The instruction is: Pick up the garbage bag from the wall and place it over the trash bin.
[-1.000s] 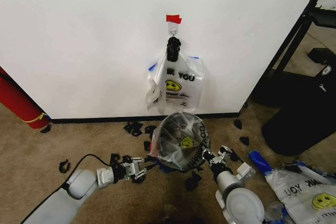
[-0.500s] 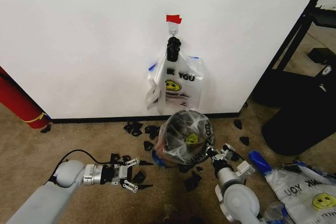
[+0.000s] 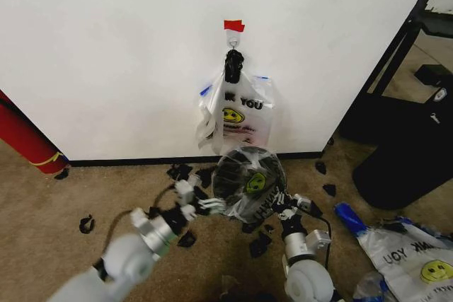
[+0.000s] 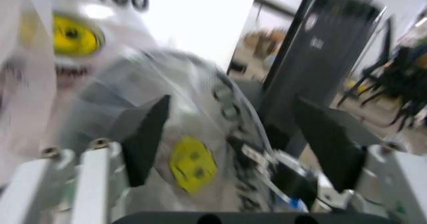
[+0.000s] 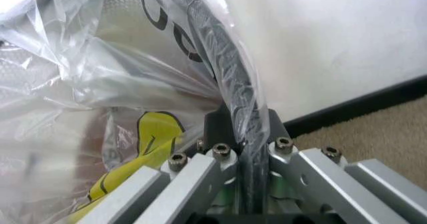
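The trash bin [image 3: 244, 175] is a small round black bin on the carpet below the wall [image 3: 106, 54], with a thin see-through plastic bag [image 3: 256, 183] bearing a yellow smiley draped over it. My right gripper [image 3: 281, 206] [image 5: 243, 129] is shut on the bin's plastic-wrapped rim [image 5: 230, 84]. At the bin's left side my left gripper [image 3: 211, 206] [image 4: 237, 139] is open, its jaws facing the covered bin [image 4: 193, 109]. On the hook under the red tape [image 3: 233, 25] hangs a white THANK YOU bag [image 3: 244, 114]; the garbage bag's blue strips [image 3: 205, 90] peek out beside it.
Black scraps [image 3: 258, 244] litter the carpet around the bin. A red cylinder [image 3: 25, 139] leans at the left. A large black container [image 3: 410, 153] and a black frame [image 3: 400, 47] stand at the right, with more smiley bags [image 3: 410, 263] on the floor.
My left gripper pulled back from the bin and opened, then swung forward to the bin's left side. The bin, held by my right gripper, shifted toward the wall.
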You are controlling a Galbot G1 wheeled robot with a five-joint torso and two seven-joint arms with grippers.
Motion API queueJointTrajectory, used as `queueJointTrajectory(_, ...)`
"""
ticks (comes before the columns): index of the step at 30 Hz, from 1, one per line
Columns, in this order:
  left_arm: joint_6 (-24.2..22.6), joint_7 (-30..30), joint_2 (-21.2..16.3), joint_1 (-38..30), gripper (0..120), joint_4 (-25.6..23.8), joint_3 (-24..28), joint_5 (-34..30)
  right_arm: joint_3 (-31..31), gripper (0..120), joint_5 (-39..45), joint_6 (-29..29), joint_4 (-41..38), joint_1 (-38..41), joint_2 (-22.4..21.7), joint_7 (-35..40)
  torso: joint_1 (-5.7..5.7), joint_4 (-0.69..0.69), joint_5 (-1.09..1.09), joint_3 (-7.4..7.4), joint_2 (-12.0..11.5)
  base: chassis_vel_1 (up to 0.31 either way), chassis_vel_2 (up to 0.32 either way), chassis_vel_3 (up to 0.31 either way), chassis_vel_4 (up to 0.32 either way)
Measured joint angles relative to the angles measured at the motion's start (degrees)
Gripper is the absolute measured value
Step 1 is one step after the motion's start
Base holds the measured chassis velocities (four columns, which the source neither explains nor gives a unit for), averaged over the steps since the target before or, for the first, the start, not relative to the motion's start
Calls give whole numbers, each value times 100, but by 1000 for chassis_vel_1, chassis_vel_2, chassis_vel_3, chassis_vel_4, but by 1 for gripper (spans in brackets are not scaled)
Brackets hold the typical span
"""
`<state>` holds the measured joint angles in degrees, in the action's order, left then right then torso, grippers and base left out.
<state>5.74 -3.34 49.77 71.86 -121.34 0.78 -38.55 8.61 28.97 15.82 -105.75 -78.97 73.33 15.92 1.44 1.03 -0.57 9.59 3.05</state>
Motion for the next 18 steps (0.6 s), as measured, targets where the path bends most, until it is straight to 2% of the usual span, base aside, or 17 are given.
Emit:
queueJointTrajectory(1, -401, 569, -10, 19, 63, -230, 221, 320, -33, 0, -121, 26, 26, 5, 16, 6, 0, 0, -1, 0, 0, 0, 0, 0, 0)
queueJointTrajectory(2, -604, 876, -17, 8, 60, -327, 329, 422, -57, 0, -174, 34, 30, 5, 19, 6, 0, 0, 0, 0, 0, 0, 0, 0, 0)
queueJointTrajectory(5, -1408, 2185, -16, -240, 47, -625, 761, 439, -121, 0, -286, 51, 42, 0, -12, -137, 0, 0, 0, 0, 0, 0, 0, 0, 0)
queueJointTrajectory(6, -1565, 2414, -9, -341, 42, -672, 842, 345, -128, 0, -306, 59, 57, 1, -36, -235, 0, 0, 0, 0, 0, 0, 0, 0, 0)
queueJointTrajectory(8, -1655, 2530, -6, -410, 41, -700, 885, 266, -129, 0, -312, 64, 71, 3, -53, -300, 0, 1, 0, 0, 0, 0, 0, 0, 0)
queueJointTrajectory(12, -2311, 3292, 31, -968, 22, -857, 1162, -456, -41, 0, -312, 83, 157, 49, -241, -870, 0, 0, 0, 0, 0, 0, 0, 0, 0)
queueJointTrajectory(14, -2633, 3753, 71, -1262, 14, -927, 1360, -773, 67, 0, -198, -65, 148, 69, -380, -1179, 0, 2, 0, 0, 0, 0, 0, 0, 0)
queueJointTrajectory(15, -2633, 3753, 71, -1262, 14, -927, 1360, -773, 67, 0, -198, -65, 148, 69, -380, -1179, 0, 2, 0, 0, 0, 0, 0, 0, 0)
queueJointTrajectory(18, -2902, 4222, 136, -1497, 1, -1036, 1598, -1023, 172, 0, 39, -335, 115, 146, -611, -1490, 0, 1, 0, 0, 0, 0, 0, 0, 0)
